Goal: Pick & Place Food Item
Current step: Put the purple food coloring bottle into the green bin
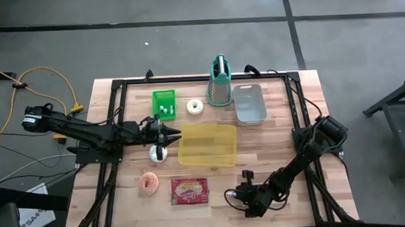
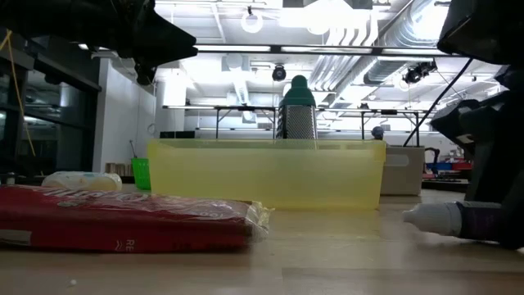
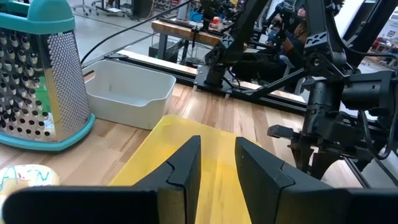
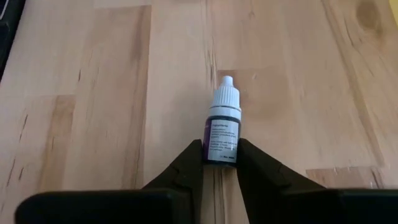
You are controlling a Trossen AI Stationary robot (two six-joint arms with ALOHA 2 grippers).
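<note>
A small dropper bottle point(image 4: 222, 127) with a white cap and a dark label lies on the wooden table point(image 1: 287, 144) near its front right. My right gripper point(image 4: 221, 155) is shut on it; the high view shows that gripper point(image 1: 236, 195) just right of a red food packet point(image 1: 190, 190). A pink doughnut point(image 1: 149, 184) lies left of the packet. My left gripper point(image 1: 174, 134) hovers level at the left rim of the yellow bin point(image 1: 207, 144), open, with nothing between its fingers point(image 3: 186, 165). A white food item point(image 1: 159, 153) lies below it. My right gripper pinches the bottle's labelled body at its bottom end point(image 4: 221, 149) between its two fingers. The fingers slant down from the table's near right side and lie along the bottle, with the cap point(image 4: 224, 93) pointing away from them. The bottle point(image 2: 446, 218) lies on its side on the table.
At the back stand a green basket point(image 1: 164, 103), a white iced doughnut point(image 1: 195, 107), a teal-topped grater point(image 1: 219, 81) and a grey bin point(image 1: 249, 103). A black frame point(image 1: 295, 101) runs along the table's edges. Bare wood lies between the yellow bin and my right arm.
</note>
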